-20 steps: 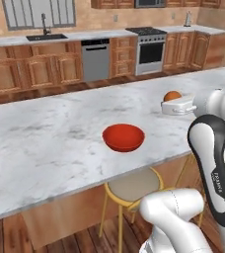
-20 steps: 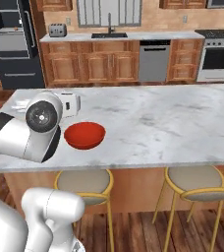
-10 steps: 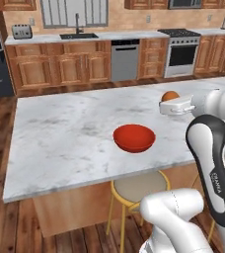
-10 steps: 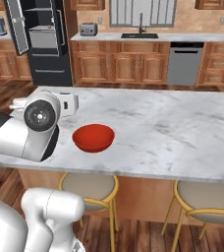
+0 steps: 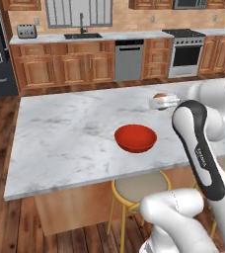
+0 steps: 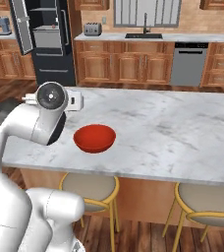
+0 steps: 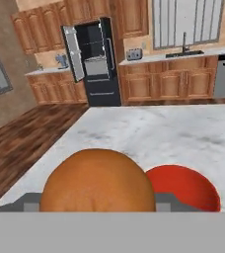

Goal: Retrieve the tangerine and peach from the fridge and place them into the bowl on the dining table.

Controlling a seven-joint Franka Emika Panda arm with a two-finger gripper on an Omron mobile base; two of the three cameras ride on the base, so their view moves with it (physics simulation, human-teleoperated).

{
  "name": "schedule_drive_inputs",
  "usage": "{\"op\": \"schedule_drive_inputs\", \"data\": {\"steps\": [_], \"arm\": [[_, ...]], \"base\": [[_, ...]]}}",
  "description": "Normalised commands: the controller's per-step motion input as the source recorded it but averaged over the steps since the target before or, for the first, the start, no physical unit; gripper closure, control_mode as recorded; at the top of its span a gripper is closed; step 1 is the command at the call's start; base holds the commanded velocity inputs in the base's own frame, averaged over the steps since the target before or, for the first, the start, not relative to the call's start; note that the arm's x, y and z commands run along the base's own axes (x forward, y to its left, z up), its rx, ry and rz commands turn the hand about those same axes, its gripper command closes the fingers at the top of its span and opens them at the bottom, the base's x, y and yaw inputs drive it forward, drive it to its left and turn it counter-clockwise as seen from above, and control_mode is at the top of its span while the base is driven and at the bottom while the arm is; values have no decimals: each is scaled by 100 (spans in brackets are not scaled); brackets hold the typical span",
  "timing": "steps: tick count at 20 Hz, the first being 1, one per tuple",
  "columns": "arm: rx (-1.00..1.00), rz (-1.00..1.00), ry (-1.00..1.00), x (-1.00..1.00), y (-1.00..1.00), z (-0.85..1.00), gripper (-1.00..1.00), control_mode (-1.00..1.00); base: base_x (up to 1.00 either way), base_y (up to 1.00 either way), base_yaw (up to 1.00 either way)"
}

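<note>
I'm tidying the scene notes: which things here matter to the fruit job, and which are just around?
Job: tangerine held in the gripper; red bowl; dining table; fridge, door open.

Around: stools, toaster, sink, dishwasher, stove.

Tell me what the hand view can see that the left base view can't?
The hand view alone shows, close up, the tangerine held in the gripper, plus the fridge with a door standing open across the room. The left base view alone shows the oven range and a yellow-framed stool tucked under the table edge. Both show the red bowl sitting empty on the marble dining table, and the sink below the window on the wall counter.
</note>
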Motion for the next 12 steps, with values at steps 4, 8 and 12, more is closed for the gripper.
{"op": "schedule_drive_inputs", "data": {"steps": [4, 8, 12], "arm": [[0, -9, 54, 87, -13, -21, 100, -100], [0, -15, 43, 56, -12, -33, 100, -100], [-1, -18, 37, 49, -6, -61, 100, -100]], "base": [[0, 0, 0], [0, 0, 0], [0, 0, 0]]}}
